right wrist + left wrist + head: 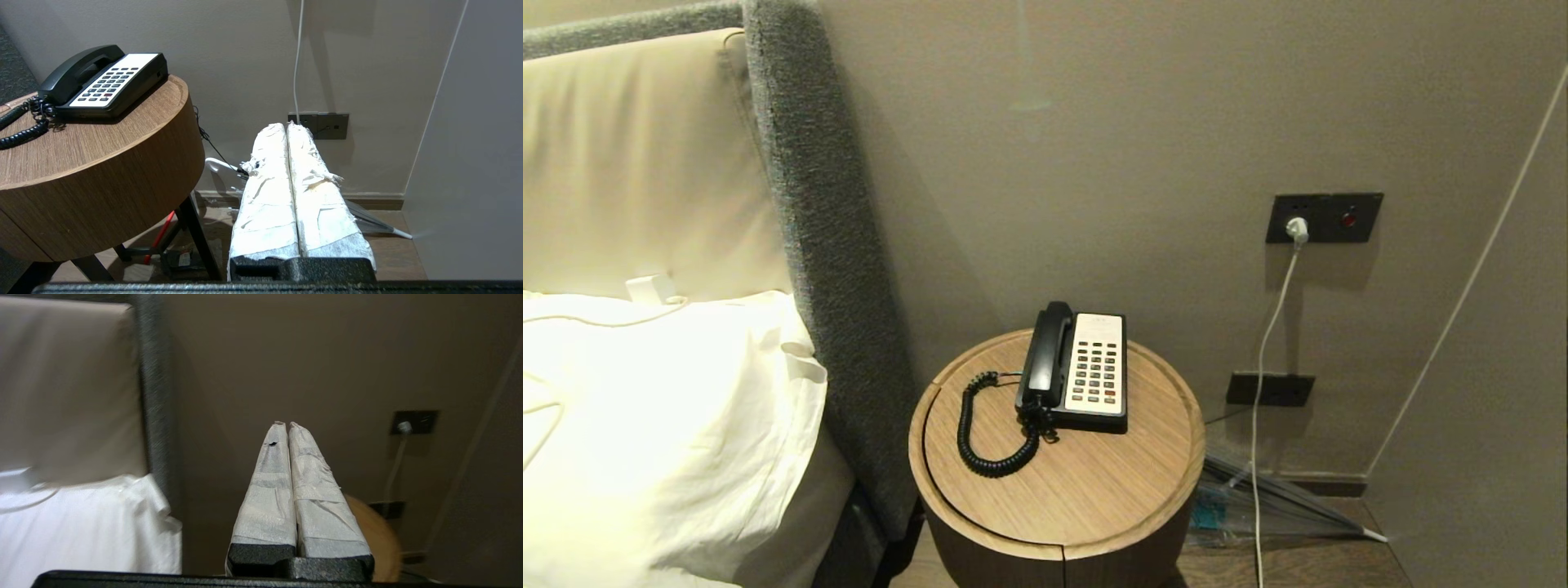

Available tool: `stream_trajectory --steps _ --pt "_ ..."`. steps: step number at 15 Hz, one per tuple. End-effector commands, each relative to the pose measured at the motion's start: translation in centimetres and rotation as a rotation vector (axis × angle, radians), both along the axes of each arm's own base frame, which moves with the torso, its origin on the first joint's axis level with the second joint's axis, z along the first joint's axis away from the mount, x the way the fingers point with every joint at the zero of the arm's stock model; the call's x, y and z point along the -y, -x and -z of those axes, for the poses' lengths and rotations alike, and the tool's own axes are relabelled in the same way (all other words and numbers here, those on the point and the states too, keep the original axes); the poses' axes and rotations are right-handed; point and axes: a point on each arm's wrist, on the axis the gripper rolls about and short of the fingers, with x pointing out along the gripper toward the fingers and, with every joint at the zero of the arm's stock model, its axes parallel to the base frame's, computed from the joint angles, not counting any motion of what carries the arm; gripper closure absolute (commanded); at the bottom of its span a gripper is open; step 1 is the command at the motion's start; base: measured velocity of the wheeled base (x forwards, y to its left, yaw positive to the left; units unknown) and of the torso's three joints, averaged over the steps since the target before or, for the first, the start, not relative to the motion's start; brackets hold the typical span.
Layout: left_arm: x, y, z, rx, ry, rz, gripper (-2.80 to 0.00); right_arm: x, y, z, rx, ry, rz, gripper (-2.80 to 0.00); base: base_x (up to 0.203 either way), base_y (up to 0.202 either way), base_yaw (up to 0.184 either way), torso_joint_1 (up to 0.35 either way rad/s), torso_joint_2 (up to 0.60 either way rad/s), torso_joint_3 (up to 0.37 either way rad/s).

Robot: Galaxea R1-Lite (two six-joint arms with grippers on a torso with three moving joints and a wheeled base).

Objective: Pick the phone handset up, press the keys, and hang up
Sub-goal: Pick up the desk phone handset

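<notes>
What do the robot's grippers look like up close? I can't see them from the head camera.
Each has two long, tapering fingers wrapped in white crinkled tape, on a black textured base. The left gripper has neater wrapping with a small dark hole near one tip; the right gripper has frayed, slightly yellowed wrapping.

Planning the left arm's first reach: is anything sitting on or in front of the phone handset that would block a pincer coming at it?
Nothing visible does. The phone handset lies uncovered in its cradle on the phone base, with only its coiled cord trailing over the round wooden table. The left pincer is shut, aimed at the wall.
</notes>
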Motion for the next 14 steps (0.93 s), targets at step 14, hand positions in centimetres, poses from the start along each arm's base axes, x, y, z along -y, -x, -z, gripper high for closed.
stream_trajectory --steps 14 --pt "20.5 -27.7 6.4 -1.06 -0.225 0.348 0.0 0.0 -0.2 0.5 -0.019 0.0 0.0 0.0 0.0 0.0 0.0 0.0 0.0 0.0"
